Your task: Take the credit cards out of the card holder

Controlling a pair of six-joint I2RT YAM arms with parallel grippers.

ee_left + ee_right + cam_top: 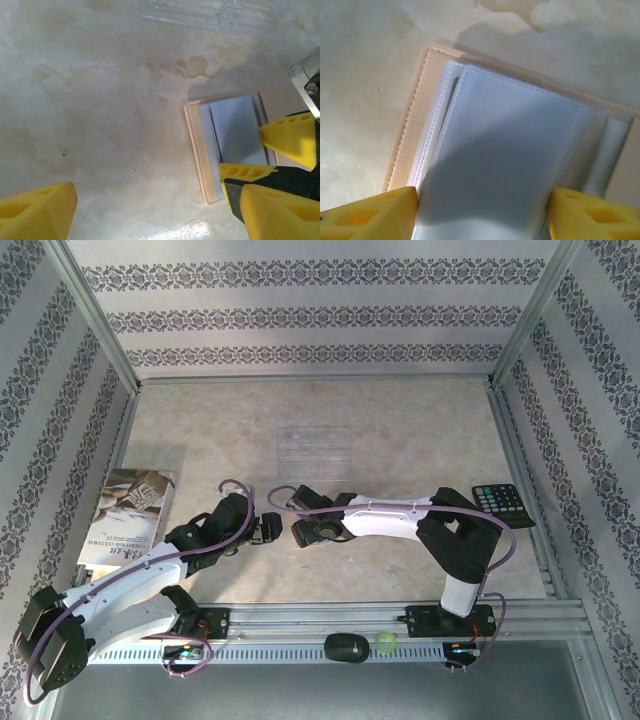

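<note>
Over the card holder (415,120) | my right hand (480,212) spread astride its sleeves (510,150); left hand (157,215) spread beside | step: lining up; next I pinch the credit cards out.

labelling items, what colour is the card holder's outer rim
Tan; card holder shows best from right wrist.

Card holder (407,135) tan, blue-grey inside; table (100,100) marbled beige.

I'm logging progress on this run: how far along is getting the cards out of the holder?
Done: the card holder lies open on the table, sleeves exposed. In hand: the right gripper, open, straddles the top sleeve; the left gripper hovers open beside. Left: pulling the cards out.
</note>
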